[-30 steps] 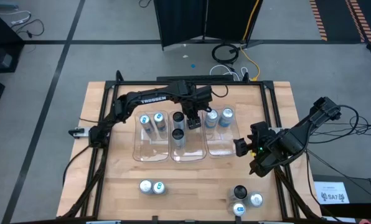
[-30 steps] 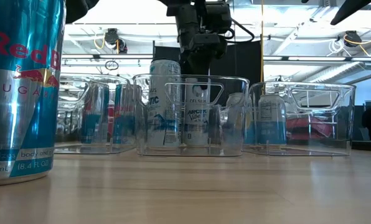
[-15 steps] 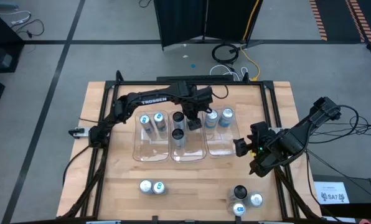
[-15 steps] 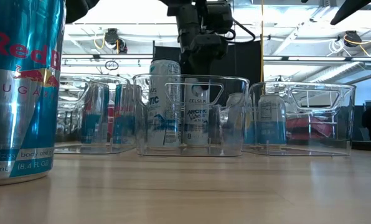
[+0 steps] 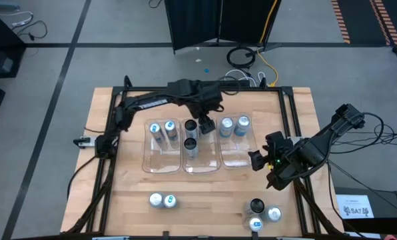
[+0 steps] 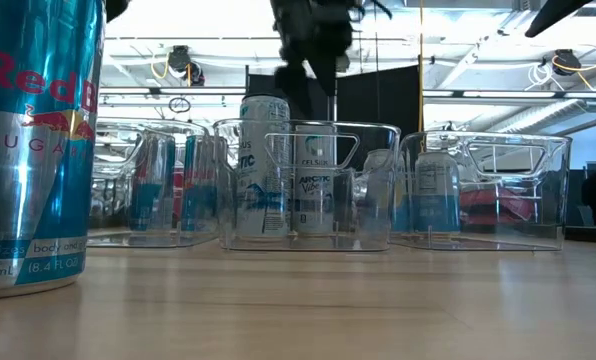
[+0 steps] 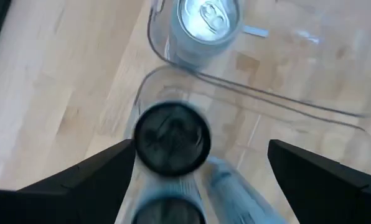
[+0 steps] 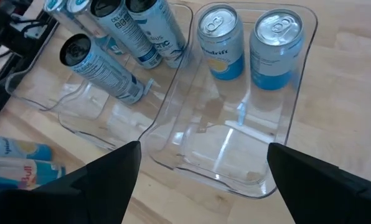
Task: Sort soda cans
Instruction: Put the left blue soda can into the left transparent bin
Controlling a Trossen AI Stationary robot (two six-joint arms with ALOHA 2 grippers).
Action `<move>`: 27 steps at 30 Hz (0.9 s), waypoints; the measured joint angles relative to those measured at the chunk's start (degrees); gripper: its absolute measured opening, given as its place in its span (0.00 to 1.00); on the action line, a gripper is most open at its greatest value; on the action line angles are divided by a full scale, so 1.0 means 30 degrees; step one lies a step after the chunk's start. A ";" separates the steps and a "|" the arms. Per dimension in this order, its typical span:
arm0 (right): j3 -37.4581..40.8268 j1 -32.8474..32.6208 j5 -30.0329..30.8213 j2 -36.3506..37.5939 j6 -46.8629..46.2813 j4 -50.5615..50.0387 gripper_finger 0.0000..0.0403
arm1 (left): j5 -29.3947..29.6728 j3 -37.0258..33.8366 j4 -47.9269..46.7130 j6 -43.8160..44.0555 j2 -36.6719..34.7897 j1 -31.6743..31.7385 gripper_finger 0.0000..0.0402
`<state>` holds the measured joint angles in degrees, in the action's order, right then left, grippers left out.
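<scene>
Cans (image 5: 190,136) stand upright, long axes vertical, in the middle clear tray (image 5: 202,164) on the wooden bench (image 5: 205,193); my left end effector (image 5: 204,125) hangs wide open, empty, above them.

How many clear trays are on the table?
3: left tray with blue-topped cans, middle tray with dark-topped cans, right tray with silver-topped cans. They sit side by side.
</scene>
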<state>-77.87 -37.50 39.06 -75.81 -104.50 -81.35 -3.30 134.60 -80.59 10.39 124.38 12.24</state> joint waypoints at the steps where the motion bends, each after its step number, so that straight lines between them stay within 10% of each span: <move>1: 0.0000 0.0000 -0.0003 0.0000 0.0136 -0.0010 0.85 | -0.0014 0.0061 -0.0209 0.0308 -0.0272 -0.0027 0.93; 8: 0.0000 0.0000 -0.0004 0.0000 0.1187 -0.0016 0.85 | 0.0245 0.0132 -0.2799 0.3842 -0.2859 -0.1199 0.93; 27: 0.0002 -0.0044 0.0048 -0.1029 0.3219 0.2866 0.85 | 0.9024 -0.1657 -0.3114 1.2912 -0.5202 -1.2024 0.93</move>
<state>-77.86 -37.63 39.20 -78.90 -94.84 -72.76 23.77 129.63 -89.93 49.12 108.77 -23.83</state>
